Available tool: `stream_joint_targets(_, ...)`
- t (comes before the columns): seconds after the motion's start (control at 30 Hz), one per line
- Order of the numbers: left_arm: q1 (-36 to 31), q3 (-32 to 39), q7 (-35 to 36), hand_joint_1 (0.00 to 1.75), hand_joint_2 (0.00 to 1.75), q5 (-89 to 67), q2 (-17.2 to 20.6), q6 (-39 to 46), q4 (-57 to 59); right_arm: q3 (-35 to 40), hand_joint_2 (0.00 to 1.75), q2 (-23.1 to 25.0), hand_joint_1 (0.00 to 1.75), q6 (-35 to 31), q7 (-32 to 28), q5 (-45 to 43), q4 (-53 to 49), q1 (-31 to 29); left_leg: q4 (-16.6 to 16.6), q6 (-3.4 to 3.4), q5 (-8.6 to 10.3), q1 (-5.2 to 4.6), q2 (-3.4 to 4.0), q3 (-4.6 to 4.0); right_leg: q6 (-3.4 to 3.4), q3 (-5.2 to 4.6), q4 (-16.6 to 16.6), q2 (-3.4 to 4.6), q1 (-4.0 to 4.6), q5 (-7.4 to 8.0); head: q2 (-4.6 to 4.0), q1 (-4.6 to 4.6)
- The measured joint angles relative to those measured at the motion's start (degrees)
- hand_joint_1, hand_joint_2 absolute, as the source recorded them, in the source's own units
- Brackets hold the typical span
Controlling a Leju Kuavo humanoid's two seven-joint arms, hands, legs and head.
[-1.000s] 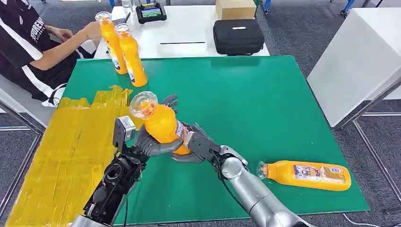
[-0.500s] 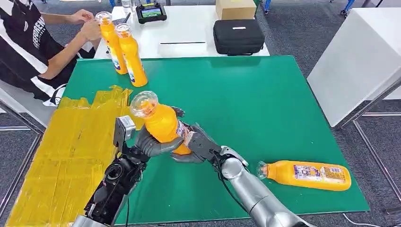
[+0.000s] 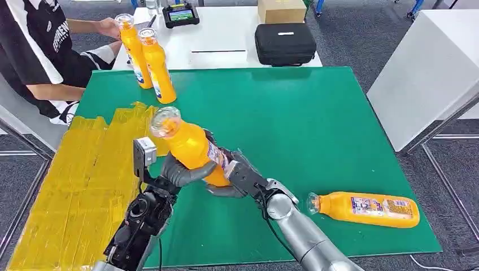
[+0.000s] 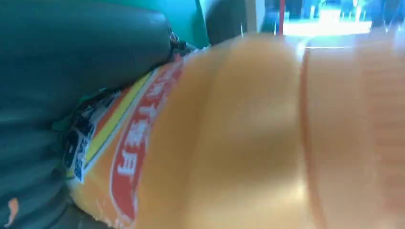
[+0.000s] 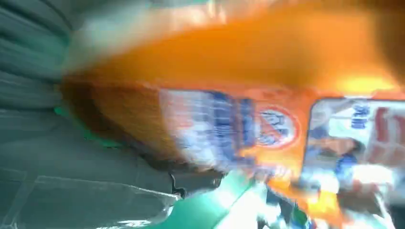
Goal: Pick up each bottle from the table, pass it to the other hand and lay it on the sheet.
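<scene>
An orange bottle (image 3: 192, 148) with a clear cap is held above the green mat (image 3: 294, 118), its cap leaning toward the yellow sheet (image 3: 79, 180). My left hand (image 3: 178, 172) grips its middle from the left side. My right hand (image 3: 240, 176) holds the base from the right. Close up, the bottle (image 4: 239, 143) lies against my left hand (image 4: 71, 57) in the left wrist view. In the blurred right wrist view the labelled bottle (image 5: 239, 62) rests in my right hand (image 5: 71, 181). A second orange bottle (image 3: 367, 209) lies on the mat at the front right.
Two more orange bottles (image 3: 152, 65) stand at the mat's far left corner, where a seated person (image 3: 39, 51) touches one. A black case (image 3: 284, 43) and a box sit on the white table behind. Another white table (image 3: 429, 68) stands to the right.
The dark fingers behind the bottle have closed around it. The bottle has tipped and shifted a little toward the yellow sheet. The person has moved their arms.
</scene>
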Motion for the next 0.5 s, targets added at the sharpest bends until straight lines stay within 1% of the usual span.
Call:
stream_joint_targets(0.17, -0.1, 1.6, -0.5, 1.75, 1.75, -13.4, 0.3, 14.8, -0.7, -2.0, 1.75, -1.5, 0.00, -2.8, 0.7, 0.5, -6.4, 3.3, 0.0, 0.00, 0.00, 0.01, 0.01, 0.01, -0.01, -0.02, 0.0, 0.01, 0.01, 0.01, 0.00, -0.02)
stream_joint_targets(0.23, -0.4, 2.1, 0.5, 1.75, 1.75, -23.9, 0.7, 23.3, -0.6, -3.2, 1.75, -2.4, 0.00, -3.9, 0.9, 1.1, -10.2, 5.1, 0.0, 0.00, 0.00, 0.03, 0.01, 0.01, -0.01, -0.02, 0.0, -0.01, 0.03, 0.01, 0.00, 0.04)
stream_joint_targets(0.33, -1.1, 2.3, 4.5, 1.75, 1.75, -40.7, 1.5, 32.7, 0.2, -4.6, 1.75, -3.3, 0.00, -5.2, 1.8, 2.9, -16.8, 8.0, 0.0, -0.01, 0.00, 0.03, -0.04, 0.00, -0.01, -0.01, 0.0, -0.04, 0.02, 0.00, 0.00, 0.00)
stream_joint_targets(0.43, -2.0, 2.8, 8.2, 1.75, 1.75, -50.1, 2.4, 35.9, 2.0, -6.1, 1.75, -4.3, 0.00, -6.3, 2.4, 4.6, -22.3, 10.4, 0.0, -0.01, -0.01, 0.02, -0.02, 0.00, -0.01, -0.02, 0.0, -0.01, 0.01, 0.00, 0.00, 0.04)
stream_joint_targets(0.5, -2.9, 2.9, 12.7, 1.75, 1.75, -59.7, 3.1, 37.4, 3.9, -7.1, 1.75, -4.9, 0.00, -7.4, 2.6, 5.6, -26.1, 12.1, 0.0, -0.01, -0.01, 0.02, -0.04, -0.01, -0.01, -0.01, 0.0, -0.03, 0.01, -0.01, 0.00, 0.07)
